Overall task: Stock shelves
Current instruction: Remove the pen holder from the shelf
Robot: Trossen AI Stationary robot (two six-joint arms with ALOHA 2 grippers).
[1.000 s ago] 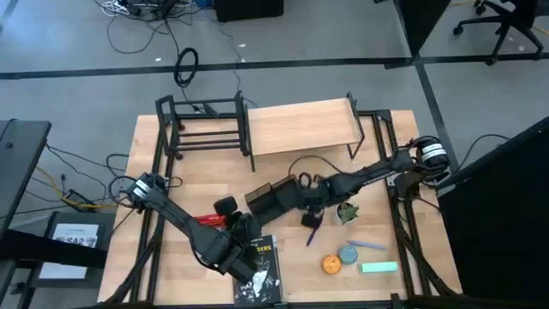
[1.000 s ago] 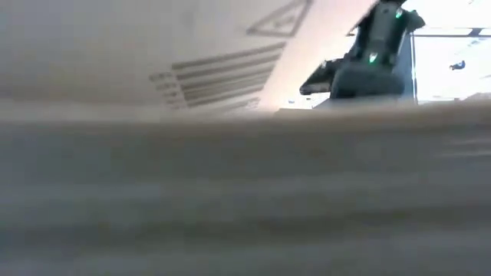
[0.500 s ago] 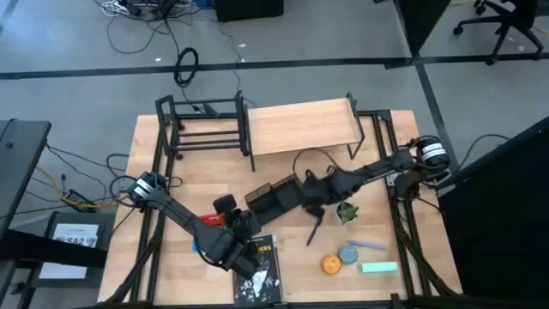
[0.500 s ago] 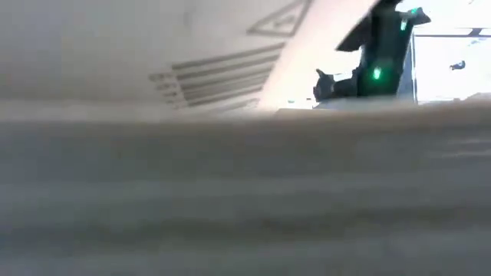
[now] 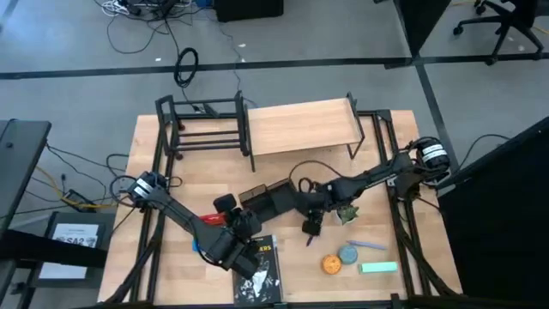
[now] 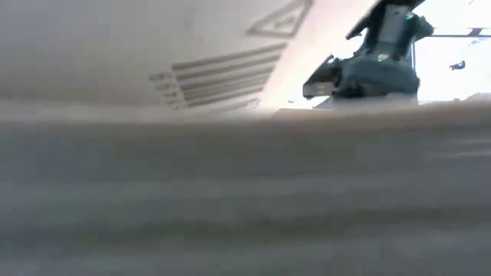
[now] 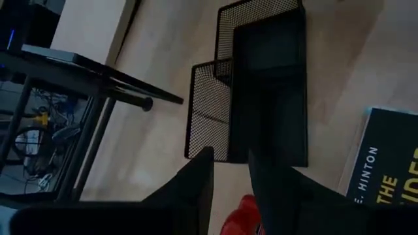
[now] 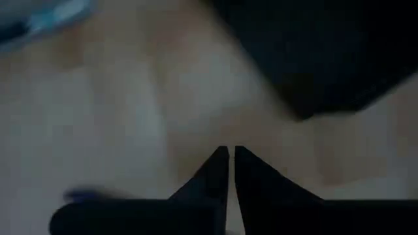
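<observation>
My right tool point(image 5: 311, 227), tips nearly together and seemingly empty, hangs over the purple pen point(image 5: 310, 238); the wooden shelf point(image 5: 300, 126) lies toward frame top.

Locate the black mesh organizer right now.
High view: the black mesh organizer lies mid-table, in front of the wooden plank shelf, between the left hand and right hand.

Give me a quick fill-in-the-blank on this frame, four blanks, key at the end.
1. The wooden plank shelf holds ____ items.
2. The right gripper has its fingers ____.
3. The book lies under the ____ arm.
4. The mesh organizer sits on the ____, not on a shelf.

Missing words: no; shut; left; table
</observation>
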